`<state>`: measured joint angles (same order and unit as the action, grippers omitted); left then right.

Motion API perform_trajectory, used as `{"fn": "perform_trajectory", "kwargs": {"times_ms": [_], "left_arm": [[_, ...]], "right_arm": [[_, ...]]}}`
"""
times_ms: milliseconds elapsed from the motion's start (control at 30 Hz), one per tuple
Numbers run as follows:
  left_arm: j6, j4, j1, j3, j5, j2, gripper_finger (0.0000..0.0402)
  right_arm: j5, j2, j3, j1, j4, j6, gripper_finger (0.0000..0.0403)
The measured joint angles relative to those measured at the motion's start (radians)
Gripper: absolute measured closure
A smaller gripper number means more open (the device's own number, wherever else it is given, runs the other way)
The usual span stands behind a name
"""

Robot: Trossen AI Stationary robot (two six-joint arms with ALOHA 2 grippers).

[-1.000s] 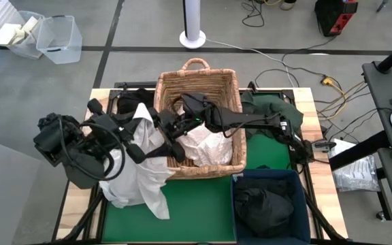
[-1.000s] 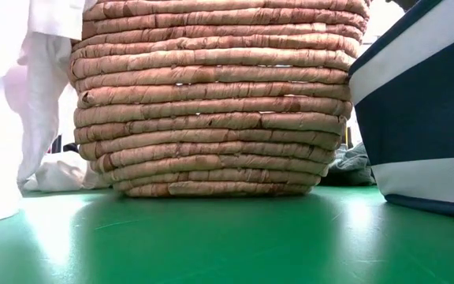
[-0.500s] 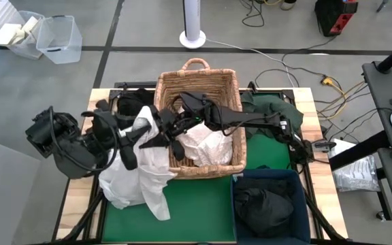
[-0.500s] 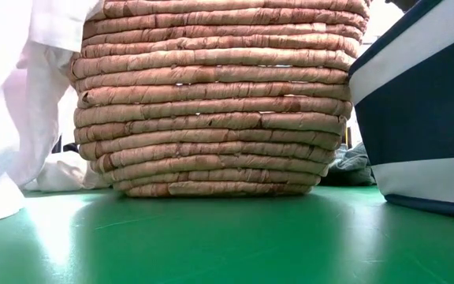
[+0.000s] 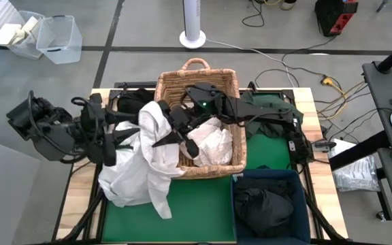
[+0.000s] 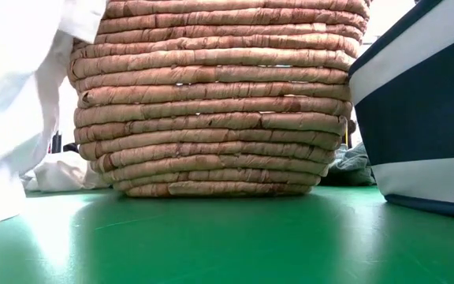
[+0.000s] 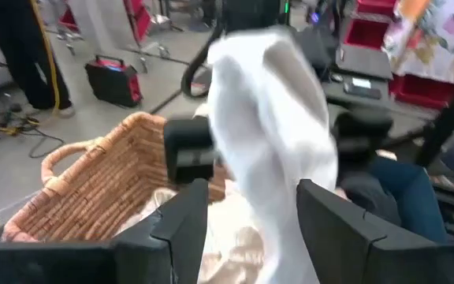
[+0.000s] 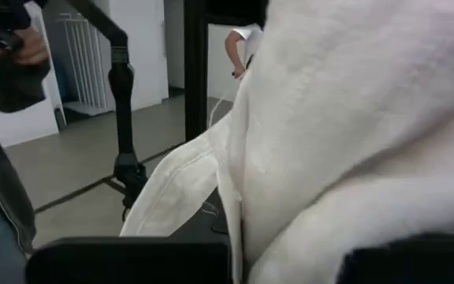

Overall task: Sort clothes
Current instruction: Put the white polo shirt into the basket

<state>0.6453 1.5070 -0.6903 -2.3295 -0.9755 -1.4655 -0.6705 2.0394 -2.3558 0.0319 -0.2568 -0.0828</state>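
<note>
right pincer (image 5: pixel 171 131) clamped on white garment (image 5: pixel 148 163) over basket (image 5: pixel 197 73); left pincer (image 7: pixel 252 207) open, empty.

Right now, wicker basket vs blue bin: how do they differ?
The wicker basket is tan, woven, with a loop handle, and sits mid-table; the blue bin is dark blue, smooth-sided, and sits at the table's near right corner. The wicker basket holds a pale garment; the blue bin holds a dark garment. Both are open-topped and stand upright on the green mat.
</note>
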Motion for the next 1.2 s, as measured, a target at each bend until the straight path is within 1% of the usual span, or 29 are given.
{"fn": "perform_trajectory", "kwargs": {"times_ms": [133, 200, 267, 333, 367, 467, 600, 700, 767, 900, 1033, 1200], "left_arm": [[0.004, 0.068, 0.000, 0.000, 0.065, 0.041, 0.0227], [-0.009, 0.063, 0.000, 0.001, 0.085, 0.063, 0.0227], [-0.018, 0.063, -0.009, 0.002, 0.143, 0.080, 0.0227], [0.002, 0.063, -0.021, 0.005, 0.218, 0.092, 0.0227], [0.008, 0.064, -0.024, 0.013, 0.239, 0.095, 0.0227], [0.030, 0.063, -0.025, 0.051, 0.256, 0.094, 0.0227], [0.056, 0.047, -0.025, 0.141, 0.260, 0.093, 0.0227], [0.101, 0.033, -0.025, 0.196, 0.259, 0.094, 0.0227], [0.114, 0.009, -0.025, 0.229, 0.256, 0.097, 0.0227], [0.113, -0.077, -0.025, 0.284, 0.269, 0.100, 0.0227], [0.158, -0.092, -0.039, 0.299, 0.343, 0.105, 0.0227], [0.222, -0.088, -0.077, 0.289, 0.350, 0.125, 0.0227]], "right_arm": [[-0.001, -0.027, 0.000, 0.001, -0.017, -0.037, 0.0389], [-0.001, -0.036, 0.000, 0.003, -0.014, -0.058, 0.0389], [0.002, -0.047, 0.000, 0.008, -0.014, -0.068, 0.0389], [0.026, -0.061, 0.000, 0.012, -0.015, -0.077, 0.0389], [0.043, -0.068, 0.000, 0.013, -0.013, -0.088, 0.0389], [0.090, -0.082, 0.000, 0.013, 0.009, -0.119, 0.0389], [0.122, -0.085, 0.000, 0.013, 0.038, -0.138, 0.0390], [0.123, -0.085, 0.000, 0.013, 0.059, -0.139, 0.0390], [0.127, -0.085, 0.000, 0.013, 0.062, -0.150, 0.0390], [0.170, -0.085, 0.000, 0.012, 0.060, -0.177, 0.0390], [0.174, -0.085, 0.000, 0.012, 0.057, -0.191, 0.0390], [0.174, -0.085, 0.000, 0.012, 0.052, -0.190, 0.0390]]}}
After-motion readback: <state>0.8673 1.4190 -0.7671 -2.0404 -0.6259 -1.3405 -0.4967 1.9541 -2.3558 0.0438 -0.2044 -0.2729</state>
